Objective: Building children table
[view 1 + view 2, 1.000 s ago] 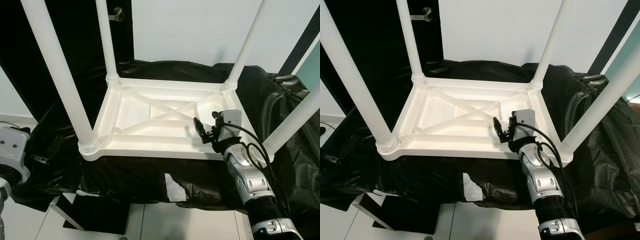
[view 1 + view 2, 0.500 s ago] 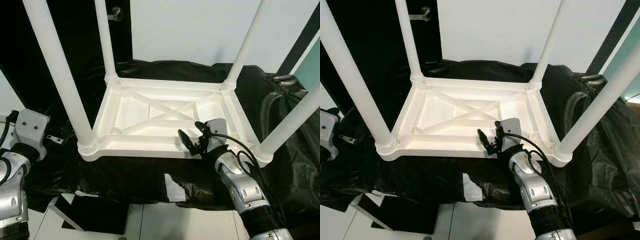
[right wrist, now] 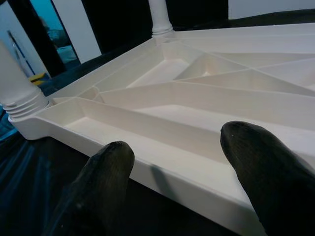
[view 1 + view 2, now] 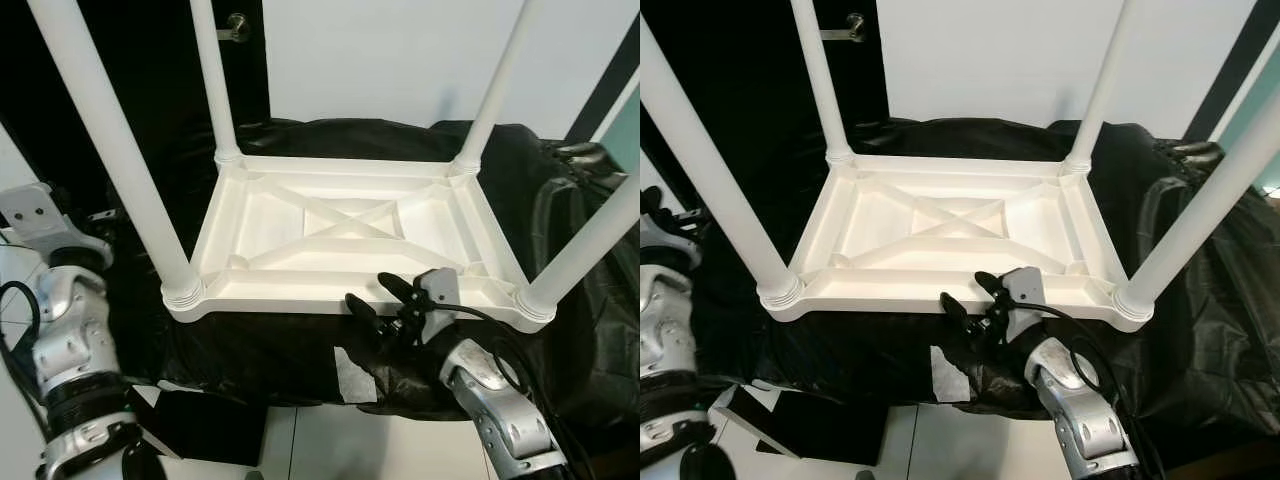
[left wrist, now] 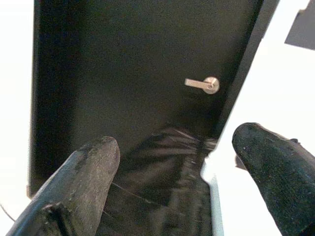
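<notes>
Four legs fitted; white table [image 4: 350,225] inverted on black-draped surface [image 4: 250,345]. Right gripper [image 4: 378,298] agape at near rim, left gripper [image 5: 172,162] spread, empty; a nudge might slide it

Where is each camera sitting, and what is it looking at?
Left eye view: on the head, looking forward and down at the upside-down white table on black plastic sheeting; both arms show.
Right eye view: beside it, same scene.
Left wrist view: on the left wrist, past the open left gripper at a dark door with a handle.
Right wrist view: on the right wrist, past the open right gripper at the table's near edge.
Shared: table, right gripper.
</notes>
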